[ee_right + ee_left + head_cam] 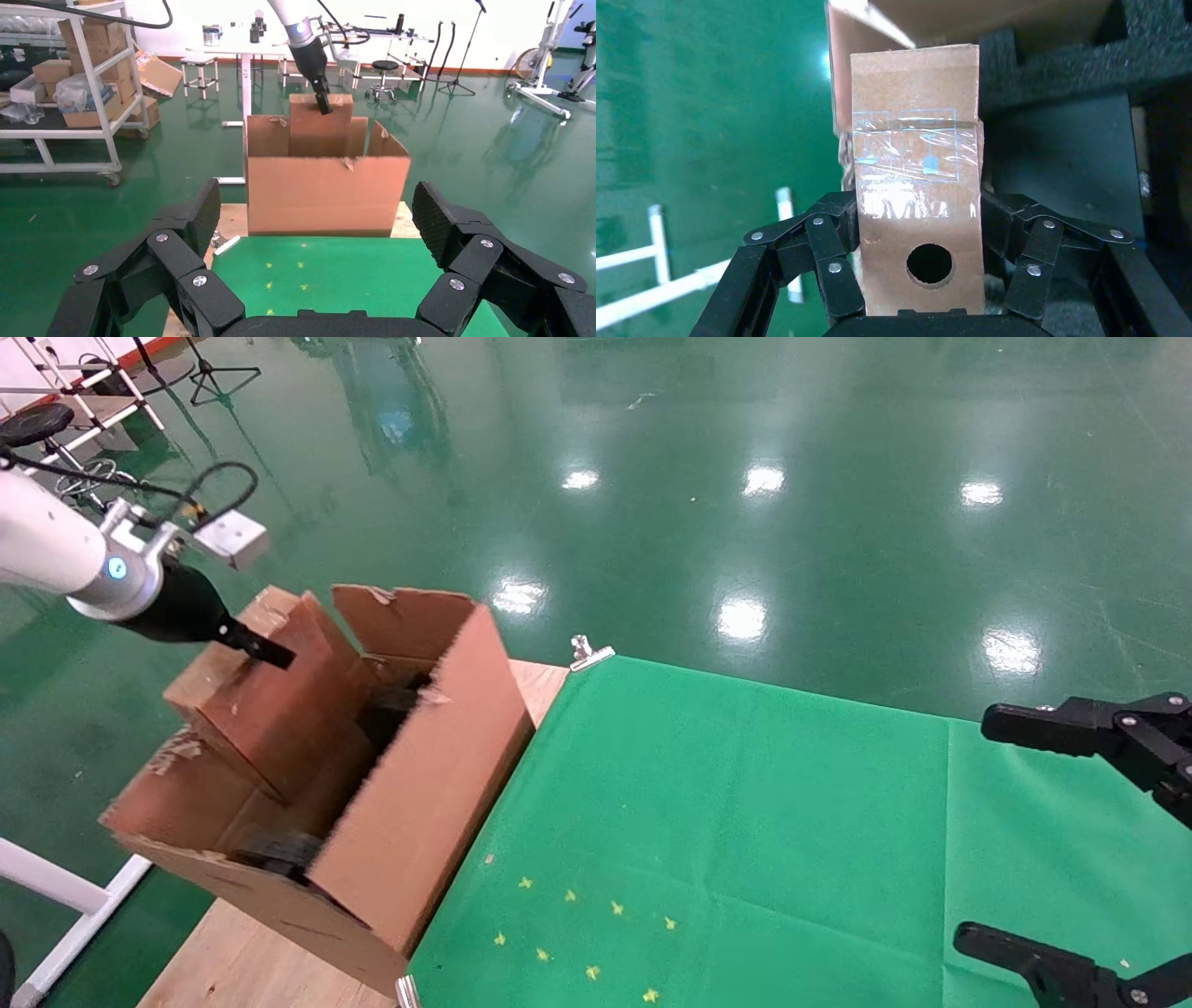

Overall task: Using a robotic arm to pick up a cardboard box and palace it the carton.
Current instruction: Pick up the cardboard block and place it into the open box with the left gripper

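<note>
Floor: glossy green, bright reflections of ceiling lights. Table: wooden top, green cloth over most of it, held by metal clip at far corner; small yellow marks on cloth. White metal shelving with cardboard boxes and bags. White desk, black stools, tripod stands near white far wall.

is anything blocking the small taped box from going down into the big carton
Nothing visible does. The left gripper holds the small taped brown cardboard box over the open top of the large torn-edged brown carton; dark grey foam blocks line the inside.
</note>
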### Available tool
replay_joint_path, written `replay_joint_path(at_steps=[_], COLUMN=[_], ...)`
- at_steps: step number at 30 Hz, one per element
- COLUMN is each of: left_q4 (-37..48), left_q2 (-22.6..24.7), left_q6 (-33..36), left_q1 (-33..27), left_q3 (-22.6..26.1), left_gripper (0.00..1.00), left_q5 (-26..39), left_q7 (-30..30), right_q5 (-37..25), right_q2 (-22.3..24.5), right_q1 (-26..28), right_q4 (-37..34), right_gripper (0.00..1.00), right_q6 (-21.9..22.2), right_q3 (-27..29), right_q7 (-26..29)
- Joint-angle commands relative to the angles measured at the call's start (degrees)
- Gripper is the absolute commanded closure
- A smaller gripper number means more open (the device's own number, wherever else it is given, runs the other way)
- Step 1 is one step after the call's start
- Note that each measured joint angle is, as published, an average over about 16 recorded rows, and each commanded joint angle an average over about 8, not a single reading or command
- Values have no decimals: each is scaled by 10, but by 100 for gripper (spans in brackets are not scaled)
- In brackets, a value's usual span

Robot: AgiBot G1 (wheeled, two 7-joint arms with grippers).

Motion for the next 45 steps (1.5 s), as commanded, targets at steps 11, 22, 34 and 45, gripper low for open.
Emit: replay_joint_path(at_steps=[11,22,34,45], left_q4=[18,22,22,24], left_q2=[1,6,18,16], left_q6=[10,-11,-17,-28], left_q1=[40,89,133,141], left_q3=[-3,-7,-11,-19], left_gripper=[100,100,92,0], left_q5=[-4,-10,-15,-28], left_q7=[-11,-35,-58,-73], right_q5=[0,0,0,0], right_q2=[0,0,0,0], right_q1=[0,0,0,0], right_q4=[0,0,0,0], right_gripper=[0,0,0,0], right_q6=[0,0,0,0], right_q3=[0,0,0,0], right_q7=[0,0,0,0])
